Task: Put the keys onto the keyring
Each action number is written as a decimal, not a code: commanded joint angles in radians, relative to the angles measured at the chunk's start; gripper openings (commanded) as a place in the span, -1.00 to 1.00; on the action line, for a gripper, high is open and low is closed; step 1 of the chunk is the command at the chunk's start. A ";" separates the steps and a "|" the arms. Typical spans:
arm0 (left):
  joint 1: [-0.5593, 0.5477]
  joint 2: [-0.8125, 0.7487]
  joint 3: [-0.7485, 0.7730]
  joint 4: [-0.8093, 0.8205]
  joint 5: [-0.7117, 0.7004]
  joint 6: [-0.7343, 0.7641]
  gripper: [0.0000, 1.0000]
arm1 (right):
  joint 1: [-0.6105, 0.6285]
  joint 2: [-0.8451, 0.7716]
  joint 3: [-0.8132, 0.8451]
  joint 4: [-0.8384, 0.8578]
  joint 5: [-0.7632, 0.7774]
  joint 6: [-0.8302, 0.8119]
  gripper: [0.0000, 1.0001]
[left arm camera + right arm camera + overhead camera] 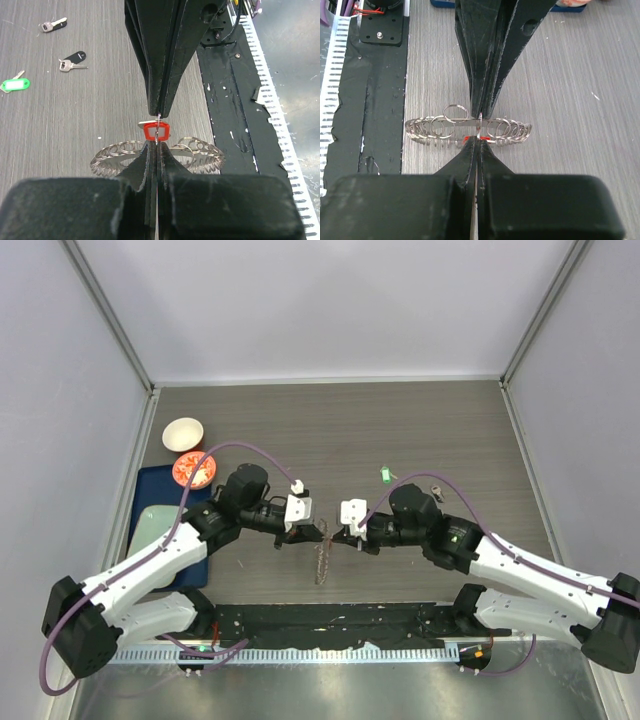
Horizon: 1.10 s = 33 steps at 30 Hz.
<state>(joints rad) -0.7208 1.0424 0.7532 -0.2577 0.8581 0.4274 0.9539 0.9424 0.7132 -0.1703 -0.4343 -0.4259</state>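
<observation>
Inside pale walls, on a grey wood-grain table (400, 420). At dead centre, tip to tip: left gripper (156, 148) reaching in from nine o'clock, right gripper (477, 144) from three o'clock. Left gripper: pinched fully closed on the rim of the keyring (117, 152), a grey loop of small linked rings. Right gripper: likewise squeezed tight, on the red key (156, 131), touching the keyring's rim. Loose on the table: green key (384, 476) at one o'clock of the grippers, black keys (437, 490) at two o'clock. At ten o'clock: white bowl (183, 434), orange bowl (194, 469), blue tray (150, 480).
</observation>
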 commanded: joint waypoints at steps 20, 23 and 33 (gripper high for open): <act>-0.040 0.045 -0.011 0.100 -0.013 0.014 -1.00 | 0.006 -0.043 -0.087 0.092 0.097 0.047 -0.98; -0.045 0.059 -0.011 0.100 -0.014 0.016 -1.00 | 0.006 -0.057 -0.095 0.098 0.109 0.058 -0.98; -0.051 0.080 -0.014 0.103 -0.019 0.017 -1.00 | 0.016 -0.096 -0.103 0.074 0.138 0.111 -0.99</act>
<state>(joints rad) -0.7658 1.1168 0.7395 -0.2054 0.8364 0.4286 0.9619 0.8768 0.6083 -0.1284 -0.3153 -0.3546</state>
